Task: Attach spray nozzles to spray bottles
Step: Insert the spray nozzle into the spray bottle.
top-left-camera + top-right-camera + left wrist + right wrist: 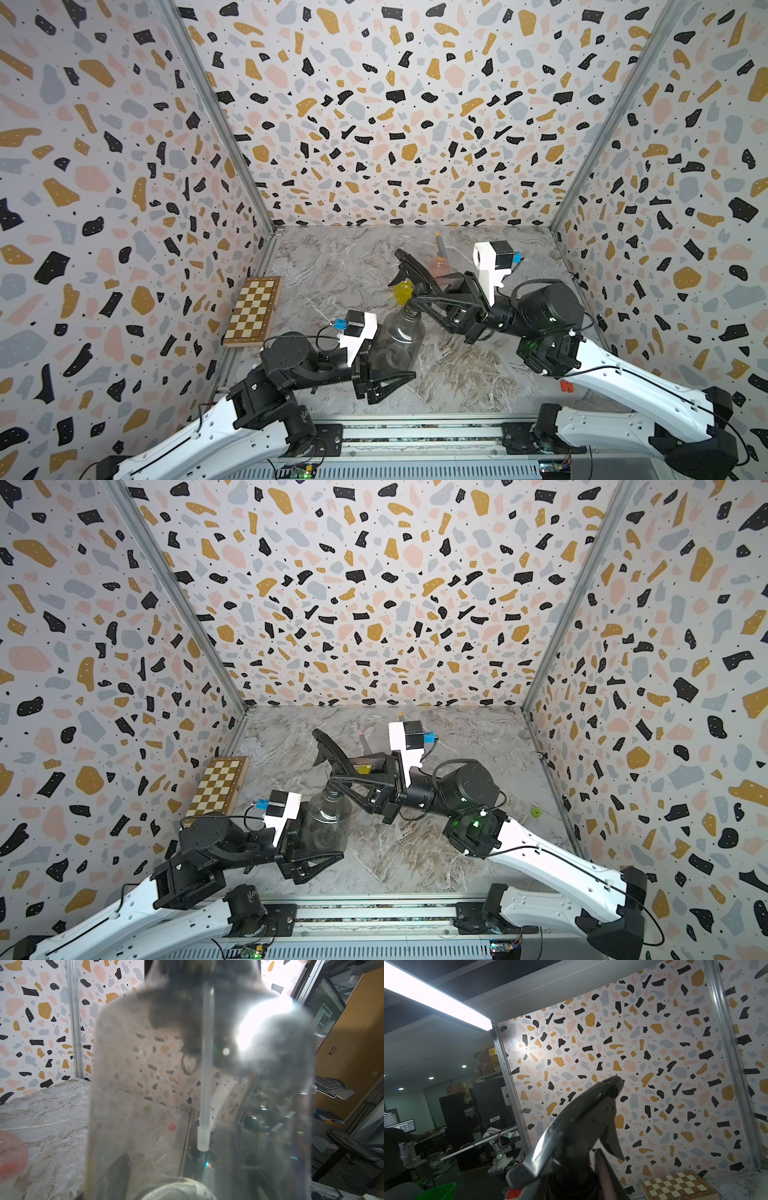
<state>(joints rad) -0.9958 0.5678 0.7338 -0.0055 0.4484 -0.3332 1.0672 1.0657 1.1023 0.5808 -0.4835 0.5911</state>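
At the far left of my feed a folded wooden chessboard point(253, 309) lies on the marbled grey tabletop point(332, 266), hard against the left wall. Next along, my left claw point(395, 355) is closed about the belly of the smoky grey translucent plastic bottle point(399, 332). I can see one black finger point(390, 379) on the near side, and the other is hidden behind the bottle. I cannot tell whether the bottle's base rests on the table or hangs just off it. On the left wrist camera the bottle's wall fills the picture, and a pale dip tube point(204, 1064) runs straight down inside it, ending near the bottom. The all-black plastic trigger sprayer head point(409, 266) sits on the bottle's neck, with its spout aimed toward the back wall. How far it is screwed on I cannot tell. My right claw point(417, 296) reaches in from the right, its jaws drawn narrow and pinching that head at its collar. The right wrist camera shows the head close up. Just behind the black head, partly hidden, stands the bright yellow translucent bottle point(402, 291). Farther back and to the right stands the pale pink translucent bottle point(441, 268), with a grey sprayer head with an orange tip point(439, 245) rising from it. Near the right wall lie a small green object point(536, 811) and a small red piece point(566, 386).
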